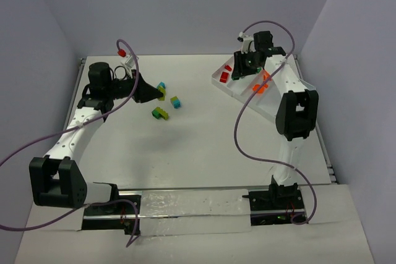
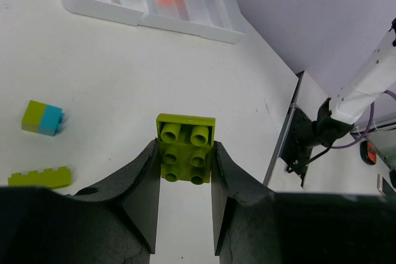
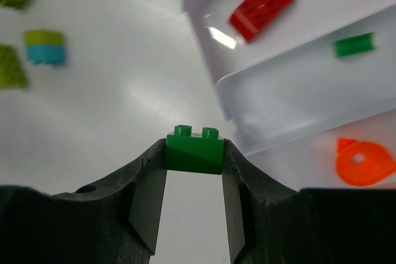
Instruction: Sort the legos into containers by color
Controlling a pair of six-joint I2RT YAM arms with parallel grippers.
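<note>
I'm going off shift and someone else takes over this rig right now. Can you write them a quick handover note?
Left gripper: shut on a yellow-green brick, out over the table, apart from the tray.
Right gripper: shut on a green brick, beside the white tray.
Done: red bricks lie in one compartment, a green one in the next, orange pieces in the third.
Left: place both held bricks, then sort the loose ones on the table: a yellow-green and cyan pair, a flat yellow-green brick, a cyan brick.
</note>
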